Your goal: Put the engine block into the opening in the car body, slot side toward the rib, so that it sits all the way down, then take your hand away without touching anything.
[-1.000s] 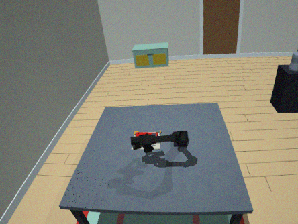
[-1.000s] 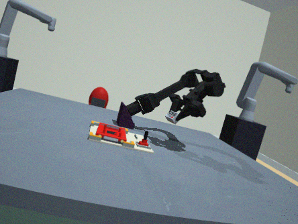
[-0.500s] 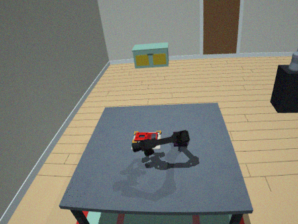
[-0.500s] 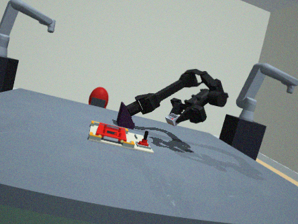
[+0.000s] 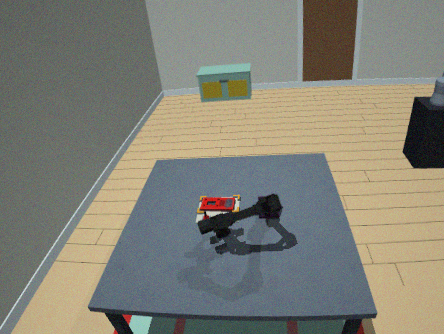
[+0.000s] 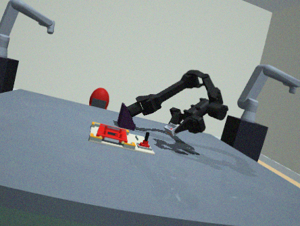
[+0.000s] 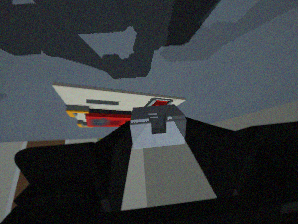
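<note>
Its fingers part-open and clamped on the small grey block-shaped engine block (image 6: 171, 127) (image 7: 158, 125), the black parallel-jaw gripper (image 6: 179, 124) (image 7: 155, 122) hangs tilted beside the flat red car body (image 5: 218, 203) (image 6: 107, 132) (image 7: 106, 120), which probably requires travel toward the robot's base side and levelling.

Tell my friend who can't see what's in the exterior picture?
A black robot arm's gripper holds a small grey block above a blue-grey table, beside a red-and-white toy car.
</note>
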Controlling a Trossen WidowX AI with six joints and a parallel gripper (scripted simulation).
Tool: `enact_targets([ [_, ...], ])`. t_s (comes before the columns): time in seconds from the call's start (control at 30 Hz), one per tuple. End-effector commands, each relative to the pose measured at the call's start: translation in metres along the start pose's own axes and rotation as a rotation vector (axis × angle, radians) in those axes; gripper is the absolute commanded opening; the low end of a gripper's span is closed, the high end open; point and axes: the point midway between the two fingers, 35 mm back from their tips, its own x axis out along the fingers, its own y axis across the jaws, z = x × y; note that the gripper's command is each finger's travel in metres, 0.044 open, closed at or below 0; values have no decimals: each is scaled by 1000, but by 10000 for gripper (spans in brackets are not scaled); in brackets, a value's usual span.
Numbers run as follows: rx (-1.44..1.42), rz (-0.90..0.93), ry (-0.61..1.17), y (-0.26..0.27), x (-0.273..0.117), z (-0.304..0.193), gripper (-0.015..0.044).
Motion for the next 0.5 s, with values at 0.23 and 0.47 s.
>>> enact_targets([
  [0.23, 4, 2, 3, 1, 18, 20, 0],
  [0.47, 4, 2, 2, 1, 29, 33, 0],
])
